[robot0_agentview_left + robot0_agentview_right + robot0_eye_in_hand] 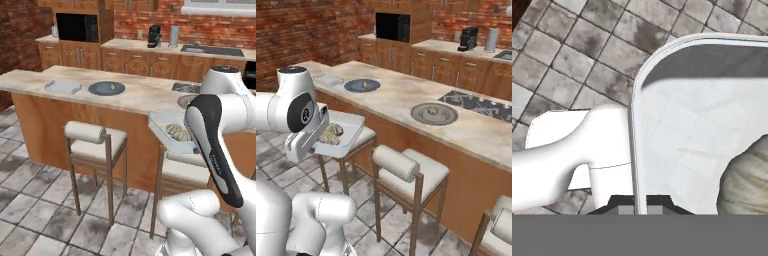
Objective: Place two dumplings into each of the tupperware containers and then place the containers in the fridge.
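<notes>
The gripper is clamped on the rim of a plastic container, its dark tips pinching the left wall; a crinkled dumpling lies in the tray near the lower right of the hand view. In the right base view the held container sits level in the air beside the arm, over a stool and just off the counter edge, with dumplings piled inside; the left base view shows the same tray partly behind the forearm. On the counter a second container rests at the far left; near it a round dark plate carries one dumpling; a second round plate with another pale lump lies beside the black cooktop. A microwave stands in the back cabinet.
</notes>
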